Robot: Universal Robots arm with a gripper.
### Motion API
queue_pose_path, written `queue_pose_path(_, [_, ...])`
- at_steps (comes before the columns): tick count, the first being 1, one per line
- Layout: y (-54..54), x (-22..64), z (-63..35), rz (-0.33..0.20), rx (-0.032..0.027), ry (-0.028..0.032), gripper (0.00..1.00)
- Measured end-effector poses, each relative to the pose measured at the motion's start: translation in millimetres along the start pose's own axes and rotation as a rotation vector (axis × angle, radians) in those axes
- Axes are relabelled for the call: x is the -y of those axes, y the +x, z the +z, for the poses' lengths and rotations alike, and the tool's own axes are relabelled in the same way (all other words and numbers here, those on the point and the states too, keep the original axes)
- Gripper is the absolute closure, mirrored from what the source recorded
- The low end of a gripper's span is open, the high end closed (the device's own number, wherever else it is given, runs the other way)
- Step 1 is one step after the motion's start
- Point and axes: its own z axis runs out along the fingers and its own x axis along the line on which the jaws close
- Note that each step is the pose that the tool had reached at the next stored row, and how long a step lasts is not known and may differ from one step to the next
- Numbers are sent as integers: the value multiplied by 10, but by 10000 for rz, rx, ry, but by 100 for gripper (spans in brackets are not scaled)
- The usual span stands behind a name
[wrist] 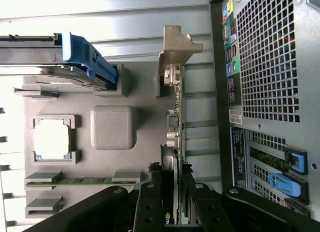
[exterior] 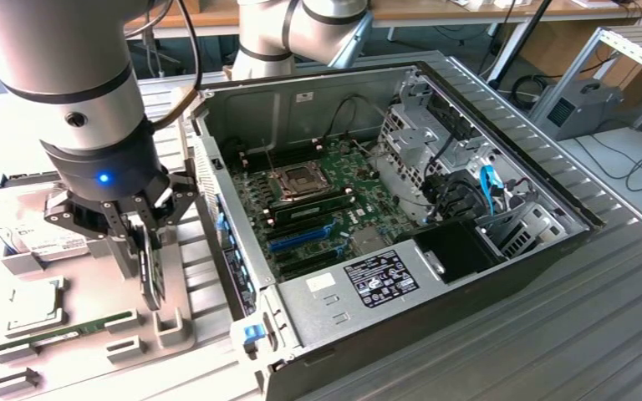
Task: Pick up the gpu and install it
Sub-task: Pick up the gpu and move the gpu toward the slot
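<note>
The gpu [exterior: 151,280] stands on its edge in the lower left of the exterior frame, above the gray part holder [exterior: 178,327], just outside the open computer case [exterior: 433,326]. The gripper [exterior: 148,251] comes down on it from above, and its fingers [exterior: 131,242] pinch the card between them, one on each flat face. I cannot tell if the lower edge of the card sits in the holder's slot or is a little above it. In the wrist view the gpu [wrist: 176,117] is seen along its thin edge, with the silver end bracket [wrist: 176,46] at the far end and the dark fingers [wrist: 150,197] of the gripper [wrist: 171,177] pressed on both sides of it. On the holder [wrist: 150,142] beside the card lie a square processor chip [wrist: 51,138] and a narrow green memory stick [wrist: 80,181], and a hard drive [wrist: 55,74] with a blue rail [wrist: 87,54] is near them. In the exterior view the hard drive [exterior: 33,227] is at the left edge of the frame. Inside the case, in the centre of the frame, the green motherboard [exterior: 338,196] lies flat, with the processor socket [exterior: 298,180] and blue expansion slots [exterior: 298,238]. The power supply [exterior: 379,280] with a black label is lower, near the front wall.
</note>
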Motion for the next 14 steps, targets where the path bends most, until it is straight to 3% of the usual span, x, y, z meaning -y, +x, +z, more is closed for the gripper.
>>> queue_pose_path(14, [-1, -2, -34, 0, 1, -1, 74])
